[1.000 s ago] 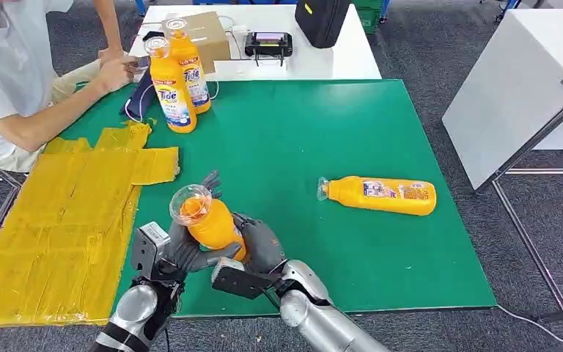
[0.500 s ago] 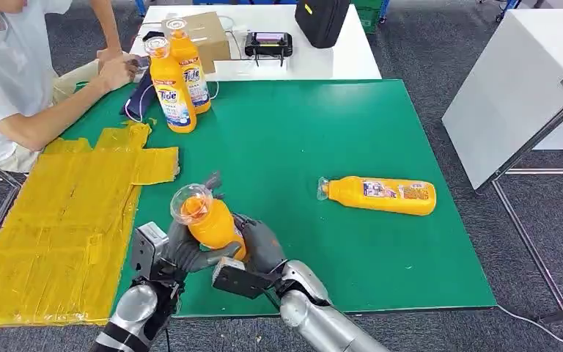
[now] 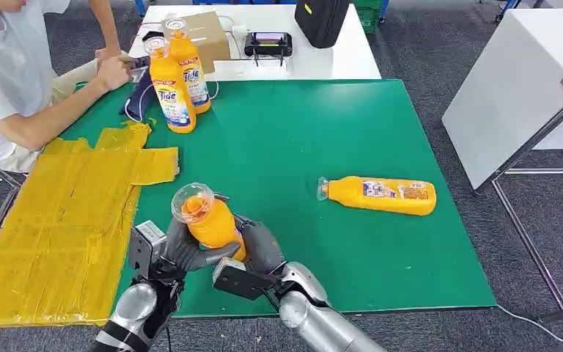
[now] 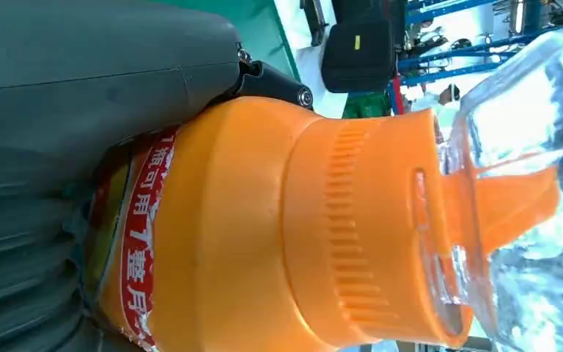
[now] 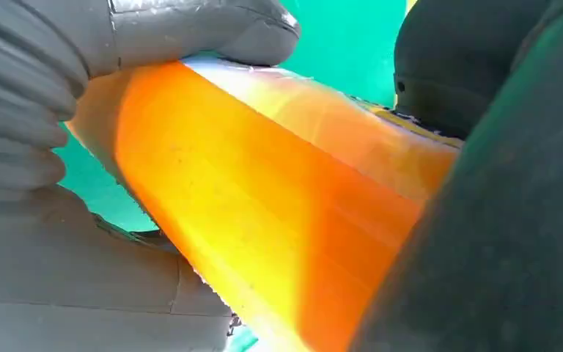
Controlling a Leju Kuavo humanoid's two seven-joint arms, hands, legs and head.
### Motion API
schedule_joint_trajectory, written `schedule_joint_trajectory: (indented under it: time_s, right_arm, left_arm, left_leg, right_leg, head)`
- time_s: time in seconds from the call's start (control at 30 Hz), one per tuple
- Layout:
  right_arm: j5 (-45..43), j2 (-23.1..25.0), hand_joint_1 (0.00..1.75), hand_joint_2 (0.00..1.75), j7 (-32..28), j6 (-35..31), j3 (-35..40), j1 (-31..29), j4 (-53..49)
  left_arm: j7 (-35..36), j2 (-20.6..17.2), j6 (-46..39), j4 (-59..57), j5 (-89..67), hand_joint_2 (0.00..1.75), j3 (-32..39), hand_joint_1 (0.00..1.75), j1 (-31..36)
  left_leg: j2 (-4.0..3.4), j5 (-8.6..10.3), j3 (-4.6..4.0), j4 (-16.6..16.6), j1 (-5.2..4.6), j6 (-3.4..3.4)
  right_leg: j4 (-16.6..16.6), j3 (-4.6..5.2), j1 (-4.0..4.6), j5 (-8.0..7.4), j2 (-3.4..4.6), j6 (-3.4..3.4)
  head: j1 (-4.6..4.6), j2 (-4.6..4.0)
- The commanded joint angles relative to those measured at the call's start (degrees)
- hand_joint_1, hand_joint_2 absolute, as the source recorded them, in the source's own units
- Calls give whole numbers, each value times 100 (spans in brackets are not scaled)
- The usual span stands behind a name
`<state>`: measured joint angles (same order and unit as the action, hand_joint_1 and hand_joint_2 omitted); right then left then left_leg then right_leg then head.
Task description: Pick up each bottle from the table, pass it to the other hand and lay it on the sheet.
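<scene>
The bottle (image 3: 209,220) being handed over is held above the near edge of the table (image 3: 315,147), toward its near left corner, tilted with its clear cap pointing up and away from the robot. Both hands are wrapped around its orange body at once: the left hand (image 3: 179,253) grips it from the left with fingers curled round the upper part, and the right hand (image 3: 258,246) closes on it from the right; the right wrist view shows grey fingers (image 5: 190,29) pressed on the body from both sides. This looks like the middle of the pass, and the sound way to finish it is for the receiving hand to have a firm hold on the label part before the giving hand loosens, with the giving fingers opening wide and drawing straight back so they do not drag the smooth plastic or tip the cap end over. Which hand is giving I cannot tell. The yellow sheet (image 3: 66,220) lies over the left edge of the table, just left of the hands, with plenty of bare room at its near end for laying the bottle flat. A second bottle (image 3: 381,195) lies on its side well to the right, near the right edge, clear of the handover. Two more bottles (image 3: 177,73) stand at the far left corner, beside a person's hand (image 3: 117,72), well apart from the route to the sheet.
</scene>
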<state>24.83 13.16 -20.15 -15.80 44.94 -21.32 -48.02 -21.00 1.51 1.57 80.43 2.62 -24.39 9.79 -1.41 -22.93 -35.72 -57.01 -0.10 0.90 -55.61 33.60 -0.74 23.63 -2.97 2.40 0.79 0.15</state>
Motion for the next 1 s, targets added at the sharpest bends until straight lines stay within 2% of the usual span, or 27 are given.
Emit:
schedule_joint_trajectory:
  time_s: [0.03,0.57,0.6,0.63,0.7,0.73,0.77,0.8,0.83,0.9,1.0]
  right_arm:
    - [58,-49,175,175,-13,106,203,93,303]
    - [30,-26,175,175,-42,29,109,115,282]
    - [-27,-20,147,175,-69,-42,34,136,239]
    - [-105,-23,5,175,-125,-234,-112,192,109]
    - [-386,-104,0,175,-170,-291,-431,329,-331]
    - [-1216,-533,0,175,-1720,-1634,-1287,990,-2499]
    - [-1018,-1088,0,175,-1028,-1389,-1445,1260,-4111]
    - [-815,-1312,0,175,-525,-1023,-1741,1516,-5107]
    - [-656,-1323,0,175,-396,-748,-1999,1715,-5680]
    - [-362,-1192,0,175,-540,-605,-2133,1992,-6064]
    - [-211,-1126,0,175,-746,-782,-1987,2001,-5935]
  left_arm:
    - [-25,101,23,-300,48,175,-174,175,516]
    - [-56,86,49,-316,38,175,-192,175,528]
    - [-66,84,44,-298,43,175,-179,175,521]
    - [-90,84,19,-261,56,175,-141,175,505]
    - [-110,59,-60,-180,52,175,-63,175,472]
    - [-93,-294,-1971,-98,-1648,175,102,175,697]
    - [23,-528,-1792,-19,-1520,175,346,175,824]
    - [172,-641,-1950,-84,-1956,175,615,175,945]
    - [231,-666,-2024,-179,-2346,175,840,175,1031]
    - [351,-575,-1997,-425,-2824,175,1113,175,1148]
    - [449,-505,-1895,-711,-3007,175,1159,175,1254]
  left_leg:
    - [38,-8,21,-2,11,-6]
    - [25,-1,9,2,6,-3]
    - [25,-1,8,2,6,-3]
    - [35,-5,19,1,8,-6]
    - [41,-9,23,-2,9,-7]
    - [32,-3,8,-1,6,-4]
    - [39,-8,16,-4,9,-6]
    - [61,-12,15,-11,12,-8]
    - [59,-3,-19,-21,10,-5]
    - [76,-4,-32,-32,9,-1]
    - [46,0,-17,-5,4,-4]
  right_leg:
    - [4,-36,6,14,-6,-8]
    - [5,-18,3,6,-6,-5]
    - [5,-18,4,6,-7,-5]
    - [5,-32,4,12,-6,-7]
    - [2,-38,5,17,-6,-9]
    - [2,-19,3,10,-8,-5]
    - [0,-31,4,15,-7,-8]
    - [-7,-36,6,26,-21,-11]
    - [-16,-3,7,18,-30,-7]
    - [-26,4,6,20,-38,-5]
    - [-6,-6,3,3,-22,-5]
  head:
    - [-2,2]
    - [0,0]
    - [-2,0]
    - [-2,0]
    - [0,0]
    - [0,0]
    - [0,0]
    - [-2,0]
    - [-4,0]
    - [11,0]
    - [4,0]
